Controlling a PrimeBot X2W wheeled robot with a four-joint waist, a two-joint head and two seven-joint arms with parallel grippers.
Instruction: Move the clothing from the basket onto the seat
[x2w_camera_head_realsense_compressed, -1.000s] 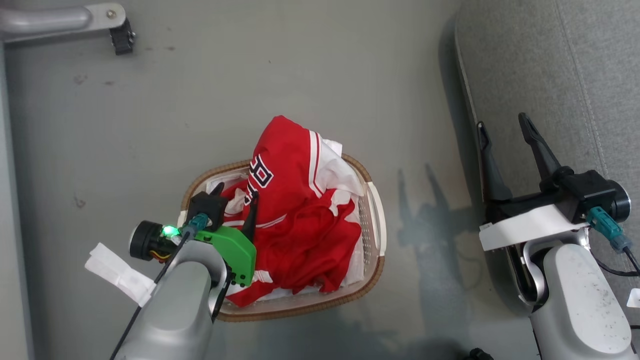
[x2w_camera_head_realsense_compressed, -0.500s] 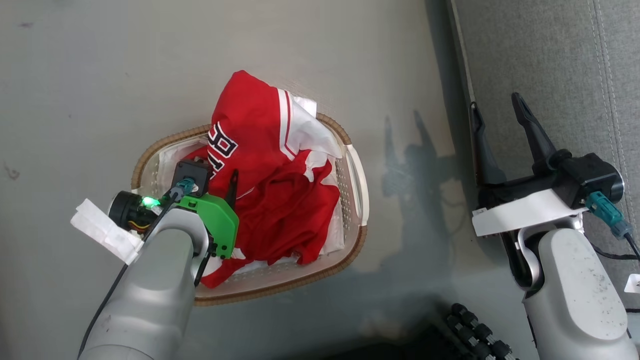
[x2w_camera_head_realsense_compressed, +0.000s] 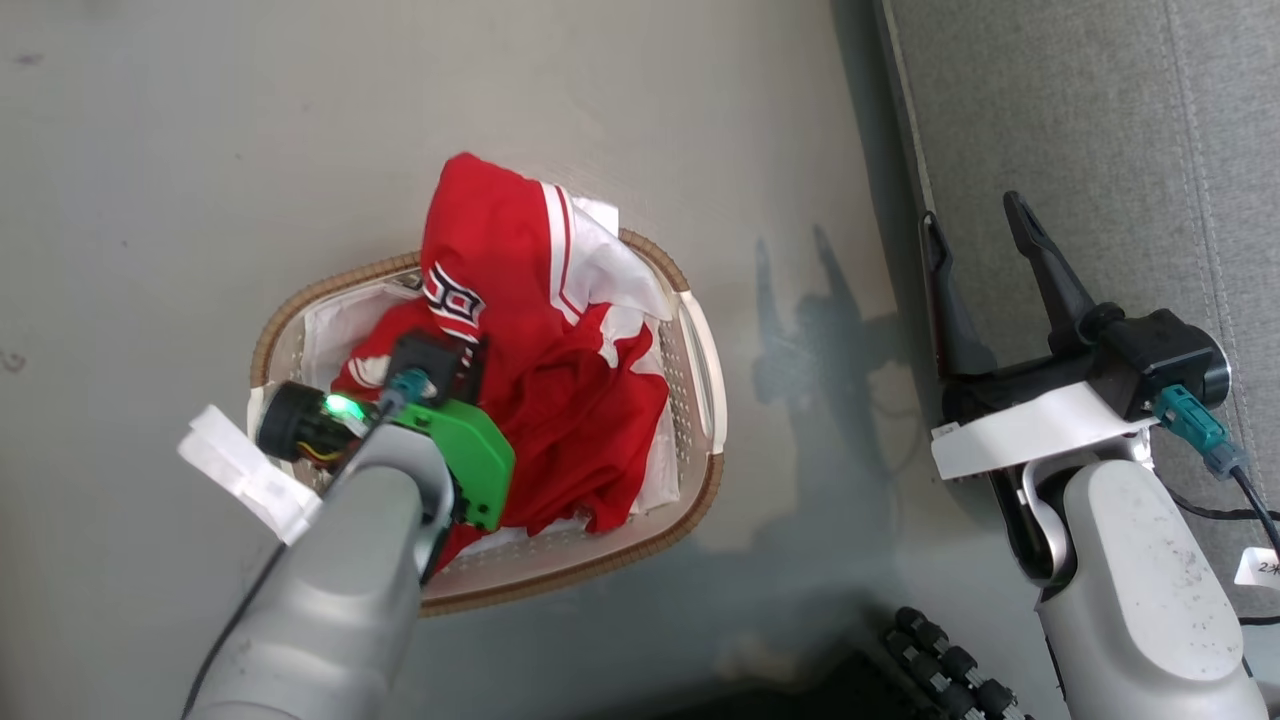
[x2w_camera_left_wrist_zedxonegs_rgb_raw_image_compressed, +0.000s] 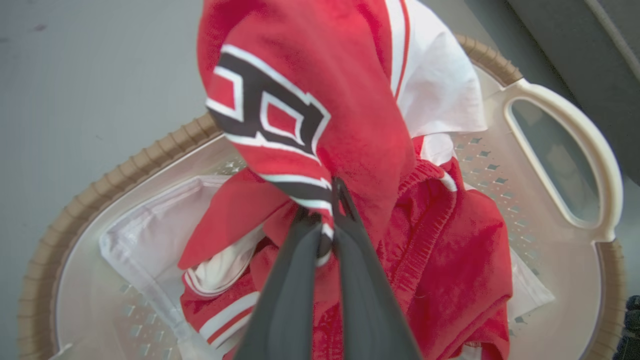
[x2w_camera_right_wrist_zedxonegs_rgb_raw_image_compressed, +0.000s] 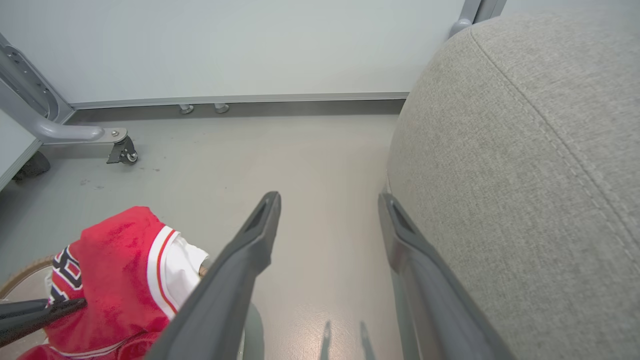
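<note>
The clothing (x2w_camera_head_realsense_compressed: 500, 250) is a heap of red jersey fabric with white trim and black-and-white lettering, piled in the basket (x2w_camera_head_realsense_compressed: 330, 285) on the floor. My left gripper (x2w_camera_head_realsense_compressed: 475, 345) reaches into the heap. In the left wrist view that left gripper (x2w_camera_left_wrist_zedxonegs_rgb_raw_image_compressed: 325, 220) is shut, pinching a fold of the clothing (x2w_camera_left_wrist_zedxonegs_rgb_raw_image_compressed: 350, 100) just under the lettering, above the basket (x2w_camera_left_wrist_zedxonegs_rgb_raw_image_compressed: 125, 170). My right gripper (x2w_camera_head_realsense_compressed: 972, 215) stands open and empty at the edge of the grey seat (x2w_camera_head_realsense_compressed: 1080, 120). The right wrist view shows the right gripper (x2w_camera_right_wrist_zedxonegs_rgb_raw_image_compressed: 330, 200) beside the seat (x2w_camera_right_wrist_zedxonegs_rgb_raw_image_compressed: 525, 150), with the clothing (x2w_camera_right_wrist_zedxonegs_rgb_raw_image_compressed: 115, 250) at lower left.
The basket stands on grey floor left of the seat, with a strip of floor between them. A metal frame leg with a caster (x2w_camera_right_wrist_zedxonegs_rgb_raw_image_compressed: 120, 150) stands by the far wall. Black rollers of my base (x2w_camera_head_realsense_compressed: 950, 665) show at the bottom.
My left gripper has closed on a fold of the red clothing in the basket. The head camera has shifted, so the whole picture moved. The right gripper keeps its open stance.
</note>
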